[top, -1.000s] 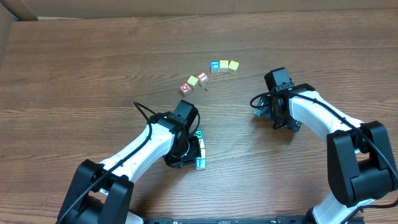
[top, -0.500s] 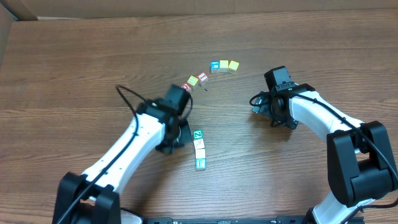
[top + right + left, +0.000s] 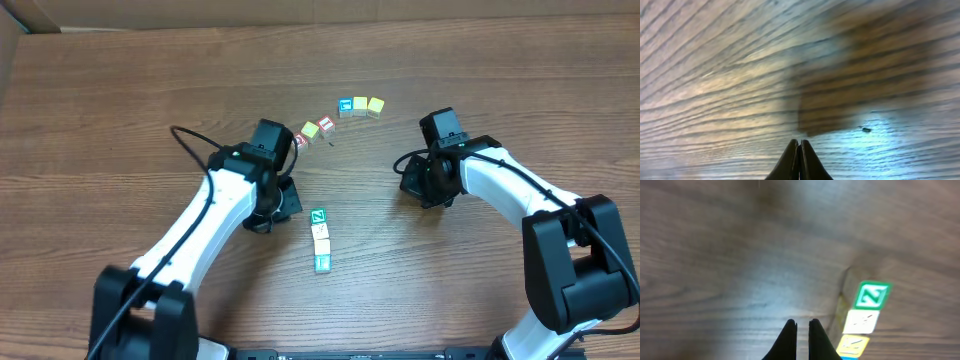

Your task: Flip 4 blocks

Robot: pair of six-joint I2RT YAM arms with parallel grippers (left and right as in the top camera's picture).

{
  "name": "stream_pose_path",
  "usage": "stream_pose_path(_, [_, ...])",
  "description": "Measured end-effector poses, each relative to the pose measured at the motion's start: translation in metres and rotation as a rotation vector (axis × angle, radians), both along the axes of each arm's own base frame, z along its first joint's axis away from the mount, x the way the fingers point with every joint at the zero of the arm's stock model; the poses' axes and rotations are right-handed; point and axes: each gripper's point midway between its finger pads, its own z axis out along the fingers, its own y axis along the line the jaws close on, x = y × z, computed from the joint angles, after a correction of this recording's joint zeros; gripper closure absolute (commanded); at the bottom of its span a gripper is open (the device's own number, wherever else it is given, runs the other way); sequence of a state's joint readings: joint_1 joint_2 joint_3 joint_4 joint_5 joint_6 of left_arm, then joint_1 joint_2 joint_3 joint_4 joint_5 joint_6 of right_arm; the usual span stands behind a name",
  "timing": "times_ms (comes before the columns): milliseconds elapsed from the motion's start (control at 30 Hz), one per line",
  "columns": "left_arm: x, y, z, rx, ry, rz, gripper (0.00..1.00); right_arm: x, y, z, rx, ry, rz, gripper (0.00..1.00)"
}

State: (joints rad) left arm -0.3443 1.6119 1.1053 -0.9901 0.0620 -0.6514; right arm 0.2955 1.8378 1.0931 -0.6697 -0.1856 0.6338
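Overhead view: four blocks point(image 3: 320, 240) form a column on the tabletop point(image 3: 150, 90) beside the left fingers point(image 3: 789, 337). Left and right fingers point(image 3: 790, 165) are clenched, empty. Probably between flips; next, open over a block.

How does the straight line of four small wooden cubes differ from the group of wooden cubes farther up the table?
The line of four small wooden cubes runs straight, cubes touching; the farther group of wooden cubes curves, with a gap. The line's tops are green, cream, yellow and teal; the farther group includes a red-faced cube. Both rest on the brown wooden table.
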Motion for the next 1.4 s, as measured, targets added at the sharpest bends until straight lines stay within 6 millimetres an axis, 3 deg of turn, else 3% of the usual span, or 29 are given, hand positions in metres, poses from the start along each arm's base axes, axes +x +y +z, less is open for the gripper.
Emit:
stream_pose_path(233, [-0.019, -0.021, -0.030, -0.009, 0.135, -0.062, 0.96, -0.001, 0.002, 0.000, 0.010, 0.003, 0.008, 0.95])
stream_pose_path(600, [-0.022, -0.031, -0.053, -0.029, 0.196, -0.071, 0.96, 0.000, -0.002, -0.001, -0.011, -0.001, 0.004, 0.94])
stream_pose_path(867, [-0.012, -0.038, -0.055, -0.059, 0.159, -0.073, 0.96, 0.000, -0.002, -0.001, -0.011, 0.000, 0.004, 0.93])
stream_pose_path(1400, [-0.012, -0.042, -0.054, -0.083, 0.161, -0.074, 0.96, 0.000, -0.002, -0.001, -0.011, 0.000, 0.004, 0.93])
